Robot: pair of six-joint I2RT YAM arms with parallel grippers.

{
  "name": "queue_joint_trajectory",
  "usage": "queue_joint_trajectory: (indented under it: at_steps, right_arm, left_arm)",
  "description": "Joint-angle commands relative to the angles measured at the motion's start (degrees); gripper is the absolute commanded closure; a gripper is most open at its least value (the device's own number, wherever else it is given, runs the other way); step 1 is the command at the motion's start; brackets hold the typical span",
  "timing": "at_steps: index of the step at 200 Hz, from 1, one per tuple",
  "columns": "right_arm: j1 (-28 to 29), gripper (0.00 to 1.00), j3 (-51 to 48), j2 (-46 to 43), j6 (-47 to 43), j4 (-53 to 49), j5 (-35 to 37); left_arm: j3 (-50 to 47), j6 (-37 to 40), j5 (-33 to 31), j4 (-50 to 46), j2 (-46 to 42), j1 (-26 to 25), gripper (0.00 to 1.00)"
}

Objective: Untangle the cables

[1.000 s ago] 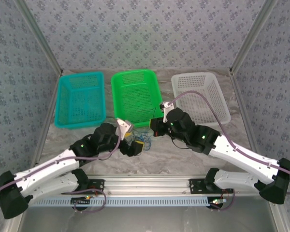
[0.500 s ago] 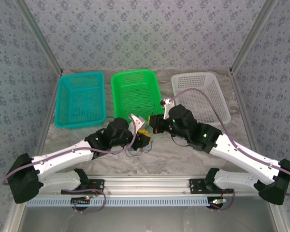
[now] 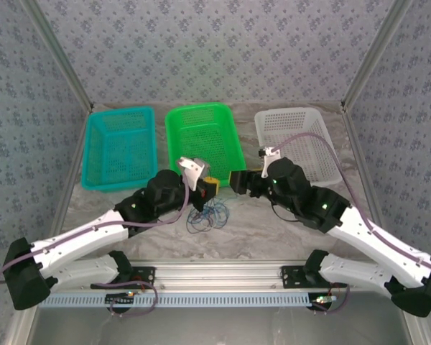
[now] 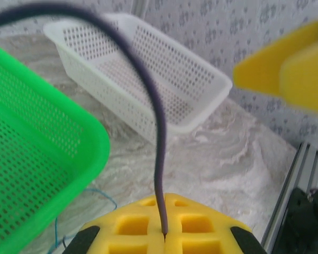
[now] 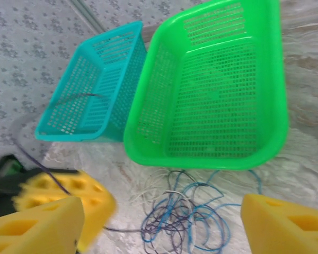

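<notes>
- Your left fingers (image 4: 176, 211) are pinched tight on one dark cable (image 4: 158, 132). In the left wrist view it rises from between them and arcs off to the upper left of the frame.
- Your right fingers (image 3: 237, 178) stand wide apart and hold nothing. In the overhead view they sit just right of the left ones, at centre frame.
- The rest of the cables (image 3: 208, 214) lie in a loose heap on the surface (image 3: 251, 233), just below the green basket (image 3: 198, 108) in that view.
- Watch the grip. That strand is very thin, so a sharp pull could slide it out from between the pads.
- Watch the heap too. I'd judge the blue and whitish loops are wound around the dark one, so lifting it may drag the whole bundle along or cinch a knot.
- The basket's near rim is close, and a trailing loop could hook on it.
- The two arms are crowded together. Bring the right one in carelessly and the fingers may knock.
</notes>
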Motion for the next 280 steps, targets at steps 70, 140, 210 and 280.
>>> queue_joint_trajectory:
  at_steps: [70, 140, 210, 280]
  right_arm:
    - [9.76, 0.13, -18.92, -3.04, -9.09, 17.62, 5.77]
    - [12.86, 0.07, -19.14, 11.82, -13.23, 39.97, 9.73]
    - [10.51, 0.36, -16.91, 18.02, -14.33, 42.13, 12.81]
    - [6.78, 0.80, -10.42, 19.83, -13.33, 31.06, 9.85]
  left_arm:
    - [11.21, -9.64, -3.88, -0.21, 1.79, -0.28, 1.00]
    - [15.27, -12.68, -4.05, -0.94, 1.73, -0.28, 1.00]
    - [14.30, -15.60, -2.73, 1.81, -0.08, -0.28, 1.00]
    - [15.78, -11.82, -7.46, 0.50, -4.29, -0.18, 1.00]
